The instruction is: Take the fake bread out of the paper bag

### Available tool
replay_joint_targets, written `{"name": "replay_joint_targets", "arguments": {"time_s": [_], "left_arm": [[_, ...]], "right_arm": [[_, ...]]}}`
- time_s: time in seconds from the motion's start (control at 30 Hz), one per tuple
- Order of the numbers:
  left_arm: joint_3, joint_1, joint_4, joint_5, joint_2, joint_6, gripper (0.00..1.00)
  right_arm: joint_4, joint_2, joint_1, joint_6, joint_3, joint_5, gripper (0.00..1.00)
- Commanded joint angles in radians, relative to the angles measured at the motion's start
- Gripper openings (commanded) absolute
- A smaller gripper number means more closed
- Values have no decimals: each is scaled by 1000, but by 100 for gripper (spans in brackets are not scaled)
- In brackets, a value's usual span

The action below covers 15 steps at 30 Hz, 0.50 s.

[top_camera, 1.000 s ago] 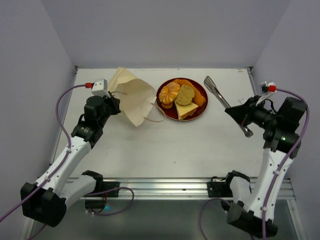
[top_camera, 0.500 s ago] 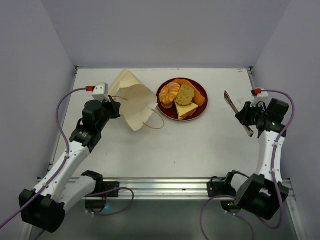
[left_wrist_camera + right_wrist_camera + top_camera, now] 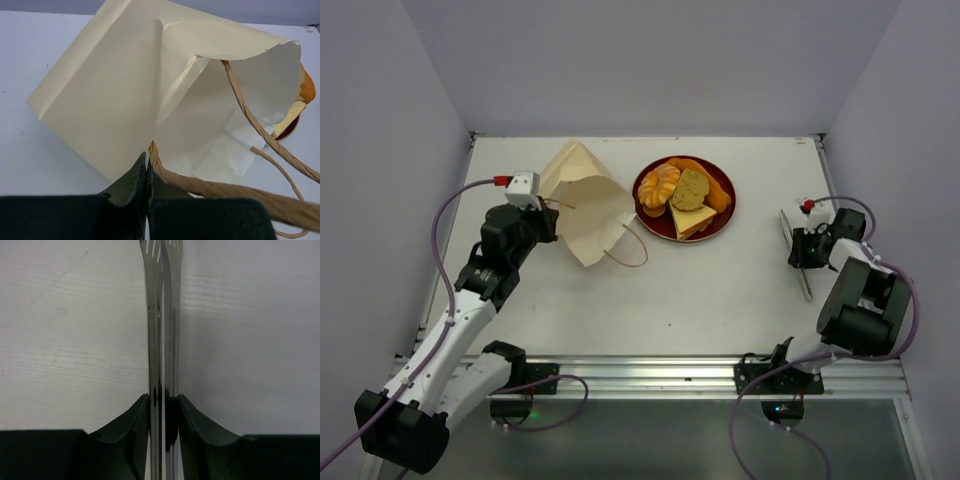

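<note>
The cream paper bag lies on its side at the back left, its mouth facing the plate; it fills the left wrist view. My left gripper is shut on the bag's rim by a brown cord handle. The fake bread lies on a red plate: ridged bun, speckled slice, pale sandwich slice, long orange roll. My right gripper is shut on metal tongs low over the table at the right edge.
The bag's other cord loop lies on the table between the bag and the plate. Grey walls close in the left, back and right sides. A metal rail runs along the table's near edge.
My right arm has pulled back to the right edge and turned the tongs down edge-on toward the table. My left gripper has drawn the bag slightly nearer; its handle loop has shifted.
</note>
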<state>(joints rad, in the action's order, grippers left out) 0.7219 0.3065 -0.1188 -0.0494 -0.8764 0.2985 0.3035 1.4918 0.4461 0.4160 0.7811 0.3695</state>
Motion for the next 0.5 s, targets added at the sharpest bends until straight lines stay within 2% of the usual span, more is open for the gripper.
{"name": "replay_joint_targets", "arguments": {"time_s": [0.0,0.17,0.2,0.27,0.33,0.37,0.47], "left_arm": [[68,-12,-42,-7,31,-67,0],[143,-17,-96,-4,28,-62,0],[174,-18,-100,-3,16,-56,0],[207,-21,-123,9,-12,-36,0],[260,-24,-139,22,-35,-12,0],[292,-29,-154,26,-58,-3,0],[355,-61,-188,57,-116,37,0]], "right_arm": [[-78,44,0,47,-5,-63,33],[-86,62,0,50,-13,-64,44],[-84,59,0,49,-13,-61,50],[-80,42,2,44,-8,-58,55],[-73,22,2,38,-5,-61,68],[-66,-2,3,35,1,-69,87],[-37,-56,2,35,15,-72,91]]}}
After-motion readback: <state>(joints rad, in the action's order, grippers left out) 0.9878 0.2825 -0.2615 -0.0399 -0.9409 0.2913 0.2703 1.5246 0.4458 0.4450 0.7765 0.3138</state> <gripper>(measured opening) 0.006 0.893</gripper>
